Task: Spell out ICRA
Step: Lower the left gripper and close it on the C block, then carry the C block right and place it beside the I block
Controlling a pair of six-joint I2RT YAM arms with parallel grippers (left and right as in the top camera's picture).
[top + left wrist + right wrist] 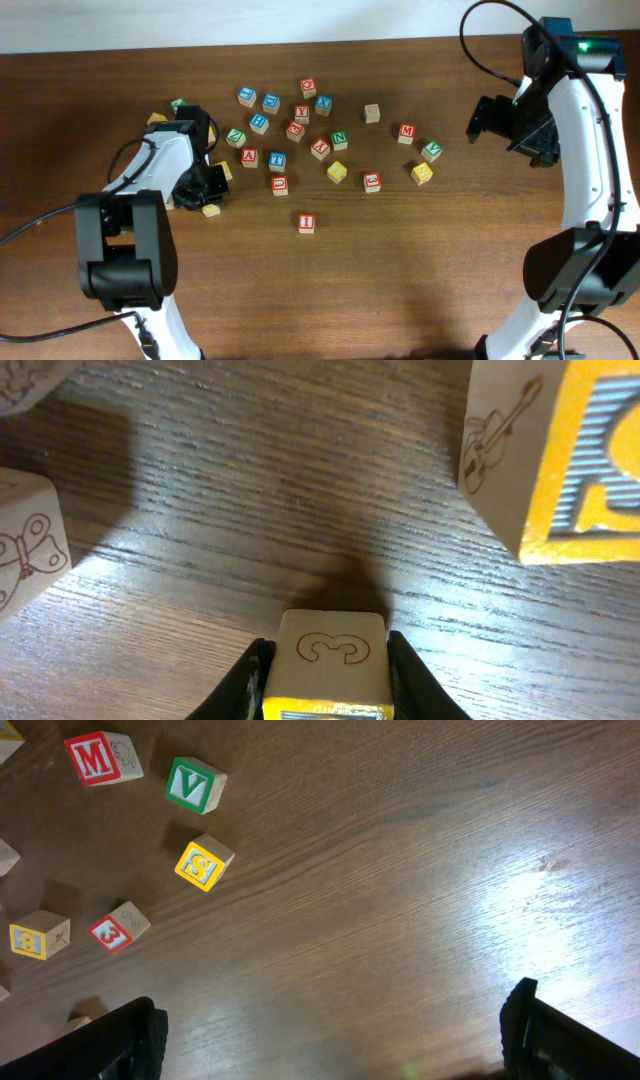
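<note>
A red "I" block (306, 223) lies alone at the table's middle front. Many letter blocks lie scattered behind it, among them a red "A" block (249, 157). My left gripper (203, 192) is low at the left edge of the cluster. In the left wrist view it (325, 655) is shut on a yellow-faced block (331, 648) with a curled mark engraved on its wooden side; I cannot read the letter. My right gripper (505, 125) hangs open and empty above bare table at the right; its fingers (330, 1020) are spread wide.
Near the left gripper are a yellow block with a guitar engraving (540, 460) and a block with a butterfly engraving (25, 550). Near the right arm lie a red "M" (100, 758), a green "V" (195, 784), a yellow block (203, 863) and a red "3" (118, 928).
</note>
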